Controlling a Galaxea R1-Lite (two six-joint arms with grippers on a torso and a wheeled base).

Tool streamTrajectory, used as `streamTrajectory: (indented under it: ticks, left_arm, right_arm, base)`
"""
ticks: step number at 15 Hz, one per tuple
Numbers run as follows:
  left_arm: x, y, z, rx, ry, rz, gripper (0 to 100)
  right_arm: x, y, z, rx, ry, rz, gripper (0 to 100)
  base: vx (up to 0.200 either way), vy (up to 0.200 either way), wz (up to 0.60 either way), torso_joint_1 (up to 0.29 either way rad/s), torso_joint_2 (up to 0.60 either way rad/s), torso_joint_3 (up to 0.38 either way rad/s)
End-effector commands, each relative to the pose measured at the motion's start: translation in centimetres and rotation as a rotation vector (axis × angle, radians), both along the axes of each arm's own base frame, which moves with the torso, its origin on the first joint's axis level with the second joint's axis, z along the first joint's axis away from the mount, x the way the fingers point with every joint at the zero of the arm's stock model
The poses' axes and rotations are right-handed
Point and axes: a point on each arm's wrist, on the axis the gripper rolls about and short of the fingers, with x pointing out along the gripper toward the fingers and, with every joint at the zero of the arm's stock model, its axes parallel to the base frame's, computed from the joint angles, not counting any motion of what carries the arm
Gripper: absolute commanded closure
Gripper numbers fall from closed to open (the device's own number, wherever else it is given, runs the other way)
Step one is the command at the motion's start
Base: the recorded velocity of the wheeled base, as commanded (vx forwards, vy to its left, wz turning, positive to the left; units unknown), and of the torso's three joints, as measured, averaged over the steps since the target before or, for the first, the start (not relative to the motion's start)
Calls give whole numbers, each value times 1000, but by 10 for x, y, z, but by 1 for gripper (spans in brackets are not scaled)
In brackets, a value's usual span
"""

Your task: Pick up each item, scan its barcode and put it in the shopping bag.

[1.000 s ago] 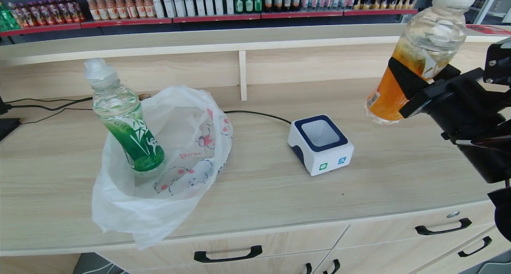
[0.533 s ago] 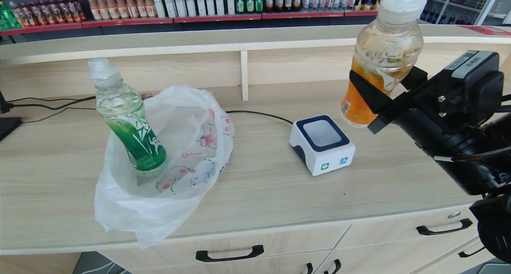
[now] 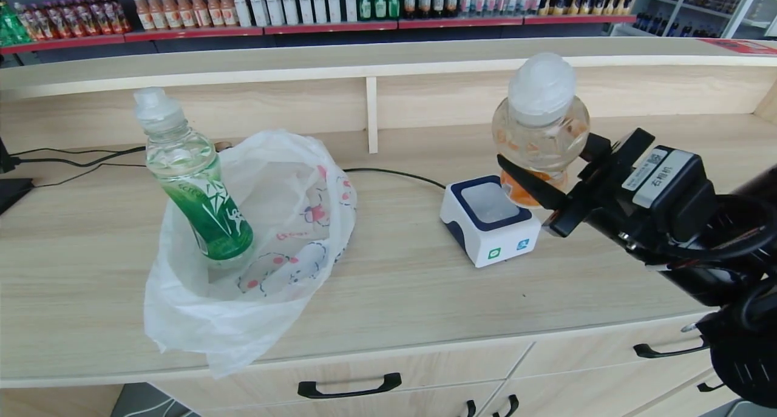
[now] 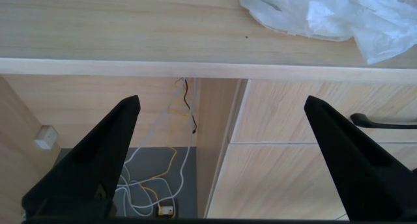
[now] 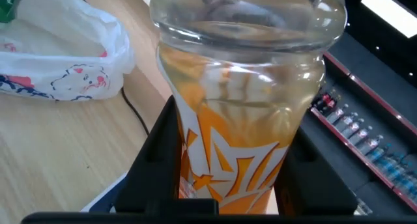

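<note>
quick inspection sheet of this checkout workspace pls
surface: light wooden counter
job's things: green bottle leaning in the open shopping bag; orange bottle held beside the scanner
clutter: dark object at the counter's left edge
grippers: right tool shut on the orange bottle; left tool open, low before the counter
cables: black cable from the scanner toward the bag; thin cables far left
surroundings: drink shelves behind; drawers below

The shopping bag (image 3: 243,301) lies on the left of the worktop (image 3: 400,295), with one bottle (image 3: 197,186) standing in it. The scanner (image 3: 488,220) sits to its right. The right claw (image 3: 555,177) holds a second bottle (image 3: 540,122) by the scanner's far right corner.
</note>
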Motion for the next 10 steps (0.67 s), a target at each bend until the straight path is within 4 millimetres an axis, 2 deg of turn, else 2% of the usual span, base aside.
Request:
streamTrajectory:
  ticks: [1, 6, 10]
  left_arm:
    - [0, 0, -1, 0, 9, 2, 0]
    - [0, 0, -1, 0, 9, 0, 0]
    - [0, 0, -1, 0, 9, 0, 0]
  right_arm:
    - [9, -2, -4, -26, -7, -3, 100]
    - [27, -3, 31, -33, -174, 90, 100]
    - [23, -5, 19, -72, -152, 84, 100]
  base:
    - [0, 0, 0, 0, 0, 0]
    - [0, 0, 0, 0, 0, 0]
    - [0, 0, 0, 0, 0, 0]
